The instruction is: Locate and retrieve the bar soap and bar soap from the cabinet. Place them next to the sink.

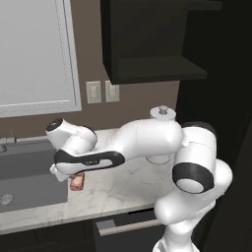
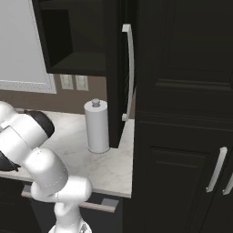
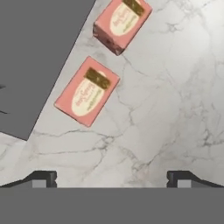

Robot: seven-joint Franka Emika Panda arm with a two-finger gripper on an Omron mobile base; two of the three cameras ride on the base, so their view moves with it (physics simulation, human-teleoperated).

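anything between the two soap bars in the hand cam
No. In the hand view only bare marble counter separates the nearer bar soap from the farther bar soap; both lie apart beside the sink.

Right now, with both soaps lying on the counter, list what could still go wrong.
1. The nearer reddish-orange rectangular bar soap lies right at the edge of the dark grey recessed sink; a nudge might tip it in.
2. The open two-finger gripper hangs low over the white marble counter, so a careless sideways pull-back could sweep this bar or the second bar soap beyond it.
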